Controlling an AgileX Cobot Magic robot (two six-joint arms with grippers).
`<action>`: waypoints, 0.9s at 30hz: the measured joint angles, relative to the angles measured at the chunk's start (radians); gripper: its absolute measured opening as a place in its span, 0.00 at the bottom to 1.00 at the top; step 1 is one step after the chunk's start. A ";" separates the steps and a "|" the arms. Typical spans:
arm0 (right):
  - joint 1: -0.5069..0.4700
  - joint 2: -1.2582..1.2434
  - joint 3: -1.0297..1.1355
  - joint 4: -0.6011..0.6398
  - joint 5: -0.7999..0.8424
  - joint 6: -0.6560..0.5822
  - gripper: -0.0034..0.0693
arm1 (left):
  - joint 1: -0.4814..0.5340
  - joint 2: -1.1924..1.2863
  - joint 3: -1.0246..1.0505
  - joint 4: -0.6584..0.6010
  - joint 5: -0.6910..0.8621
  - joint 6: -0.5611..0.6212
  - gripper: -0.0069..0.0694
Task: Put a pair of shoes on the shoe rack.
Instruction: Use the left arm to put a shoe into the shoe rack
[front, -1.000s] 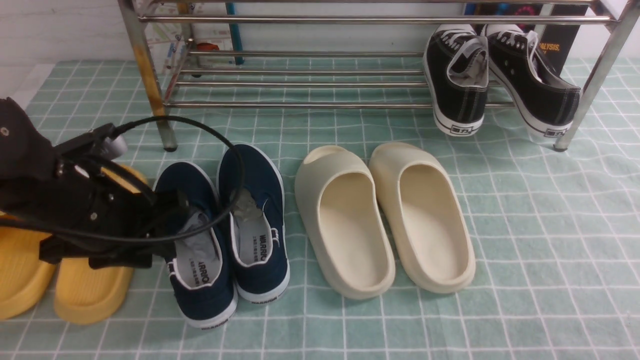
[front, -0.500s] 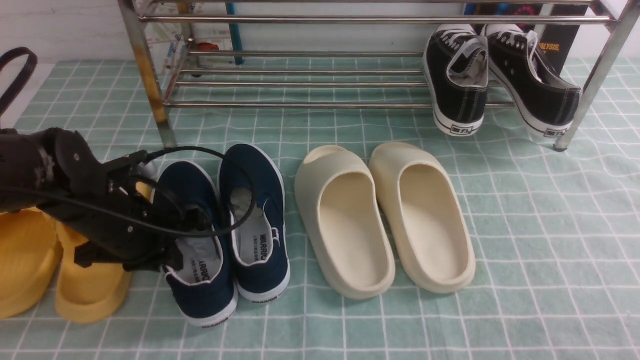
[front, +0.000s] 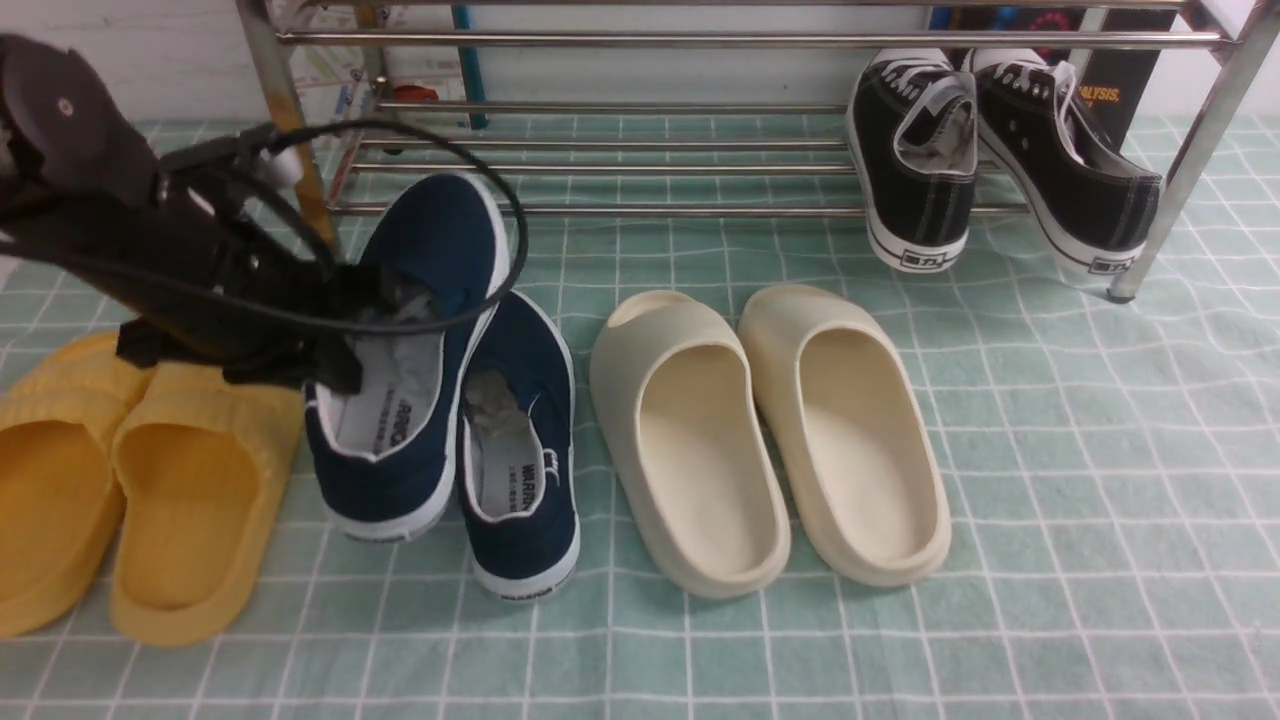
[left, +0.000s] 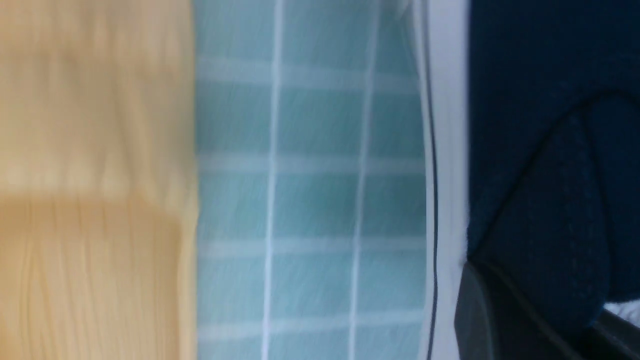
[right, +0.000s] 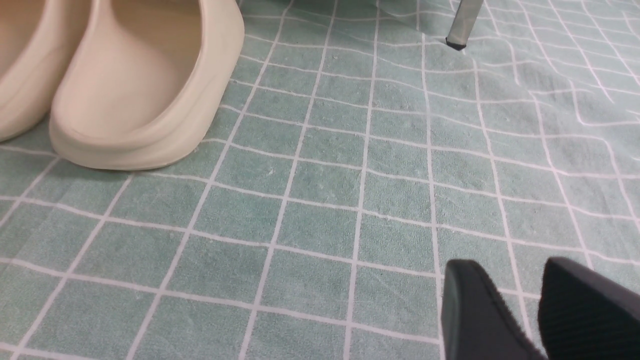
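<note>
Navy canvas shoe (front: 440, 230), white rubber sole, in left gripper (front: 340, 335) above checked cloth (front: 1050, 450).

place: home shoe corner | rack (front: 700, 40) 12 o'clock, sneakers (front: 915, 170) 1 o'clock | slides (front: 700, 440) on checked cloth (front: 1100, 500), centre

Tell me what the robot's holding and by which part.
The left gripper holds one navy slip-on shoe, lifted, by the side of its collar. The right gripper holds nothing.
</note>
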 joint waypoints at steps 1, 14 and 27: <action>0.000 0.000 0.000 0.000 0.000 0.000 0.38 | 0.000 0.021 -0.031 0.000 0.010 0.001 0.10; 0.000 0.000 0.000 0.000 0.000 0.000 0.38 | -0.002 0.393 -0.544 0.018 0.099 -0.007 0.10; 0.000 0.000 0.000 0.000 0.000 0.000 0.38 | -0.002 0.627 -0.918 0.083 0.185 -0.118 0.10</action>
